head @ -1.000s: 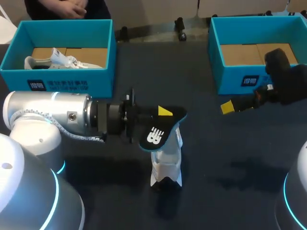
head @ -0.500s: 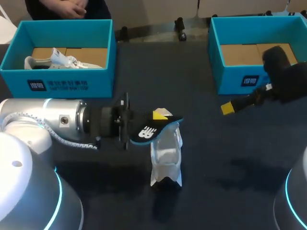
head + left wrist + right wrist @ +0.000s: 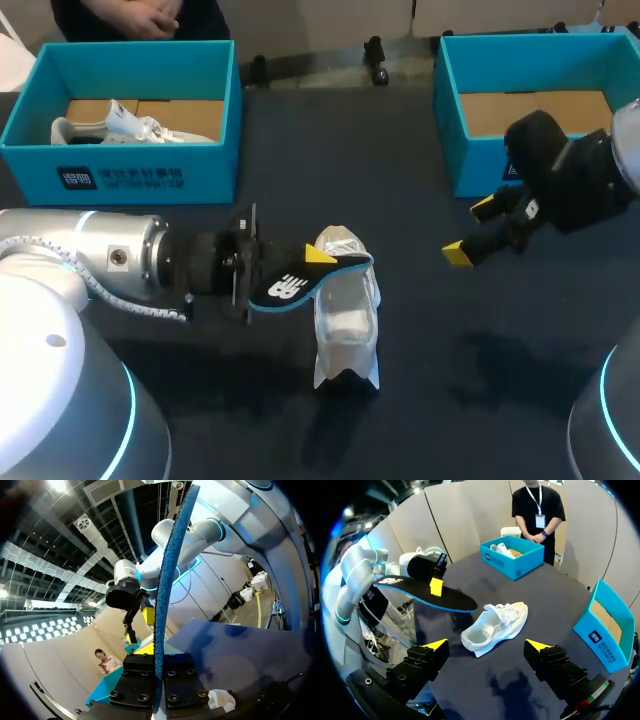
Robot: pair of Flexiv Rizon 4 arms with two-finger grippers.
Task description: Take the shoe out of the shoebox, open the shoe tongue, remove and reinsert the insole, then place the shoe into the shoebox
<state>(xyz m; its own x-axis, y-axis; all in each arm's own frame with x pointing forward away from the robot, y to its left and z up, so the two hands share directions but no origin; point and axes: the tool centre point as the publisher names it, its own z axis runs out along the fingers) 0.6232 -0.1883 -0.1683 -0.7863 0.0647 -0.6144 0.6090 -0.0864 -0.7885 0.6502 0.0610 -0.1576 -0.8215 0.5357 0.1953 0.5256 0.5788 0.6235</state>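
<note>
My left arm lies nearly level across the bench (image 3: 450,380) from the left, wrist pointing toward the middle. Its end effector (image 3: 315,258) is clamped on the insole (image 3: 290,285), which it holds in the air. In the left wrist view the insole stands edge-on between the fingers. Its long axis follows the arm's line, with the logo end toward the wrist and the far tip above the shoe (image 3: 345,320). The white shoe rests on its sole mid-bench, its long axis running from my side toward the far edge. In the right wrist view the open heel end looks nearer to me. My right arm comes in from the right, bent downward, in front of the right shoebox (image 3: 480,170). Its end effector (image 3: 470,230) hovers off to the shoe's right, fingers apart and holding nothing.
</note>
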